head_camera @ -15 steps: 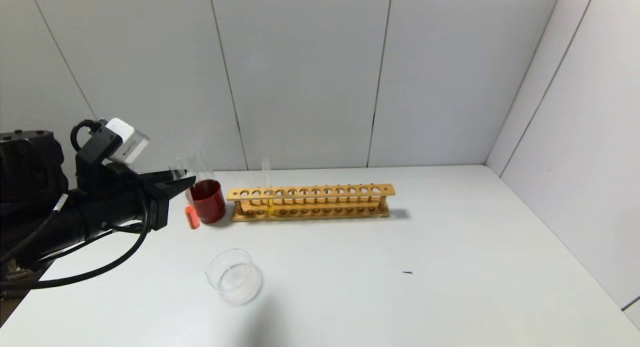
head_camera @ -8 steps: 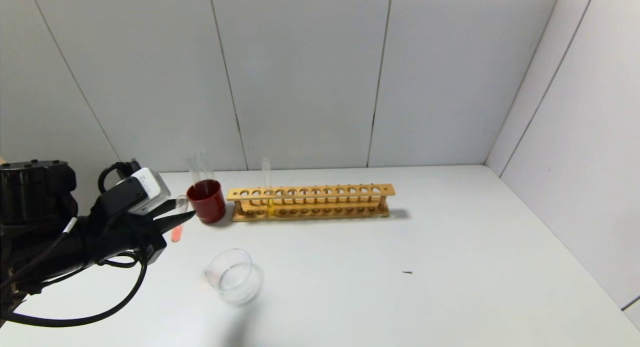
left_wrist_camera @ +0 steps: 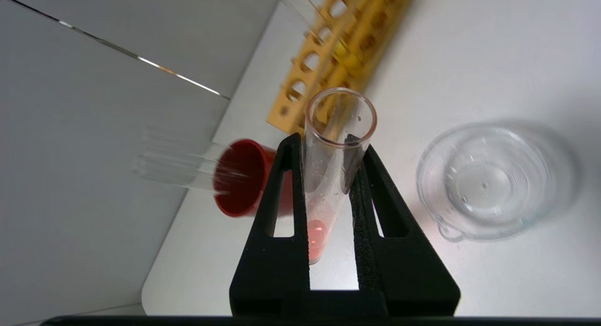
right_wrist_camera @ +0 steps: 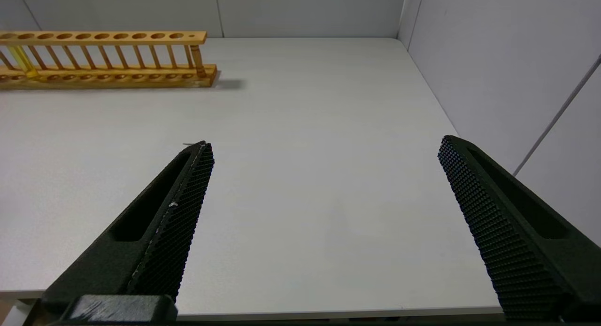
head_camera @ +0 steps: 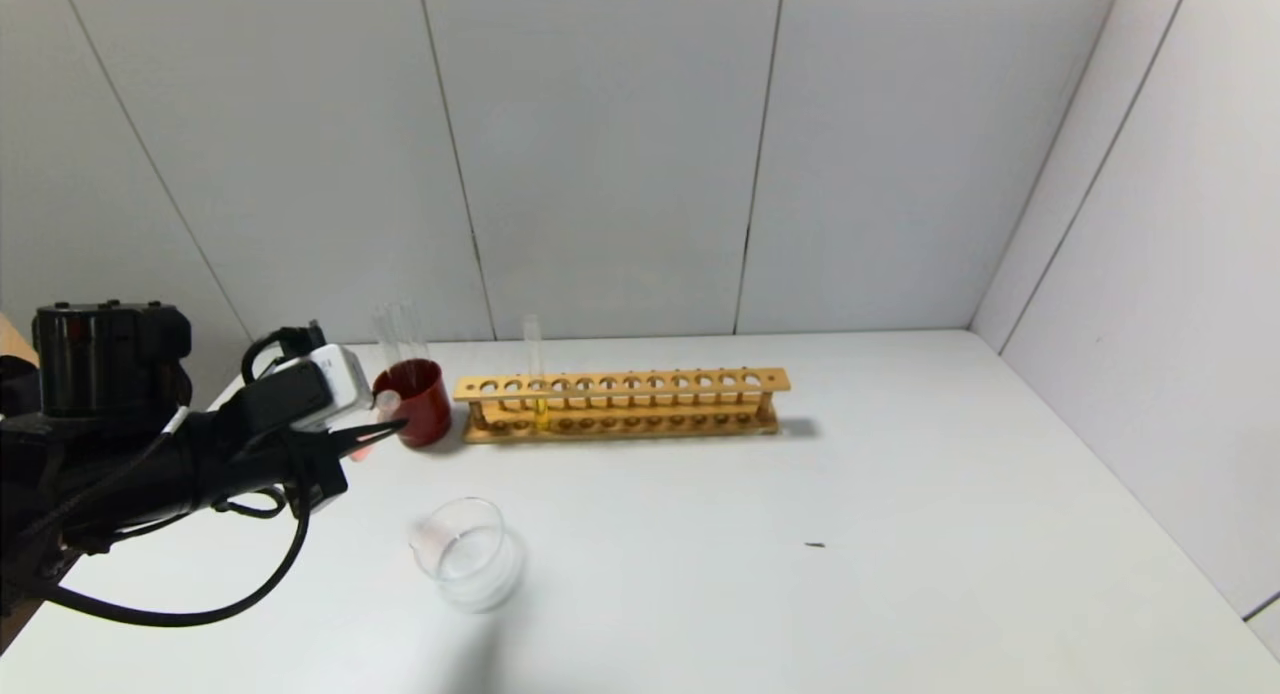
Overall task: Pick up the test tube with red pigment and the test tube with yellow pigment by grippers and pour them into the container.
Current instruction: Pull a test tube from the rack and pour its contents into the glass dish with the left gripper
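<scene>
Now I see my left end effector (head_camera: 385,432) reaching level above the tabletop (head_camera: 760,534), clamped on the tilted red tube (left_wrist_camera: 328,175); right end effector (right_wrist_camera: 324,150) gapes wide.

Between the matt black plastic jaws of the left gripper (left_wrist_camera: 328,150) sits the smooth clear glass test tube with red pigment (left_wrist_camera: 331,175). Nearby: glossy glass container (left_wrist_camera: 488,180), opaque red cup (left_wrist_camera: 242,178), varnished wooden rack (head_camera: 620,404), matt white surface (head_camera: 850,534).
</scene>
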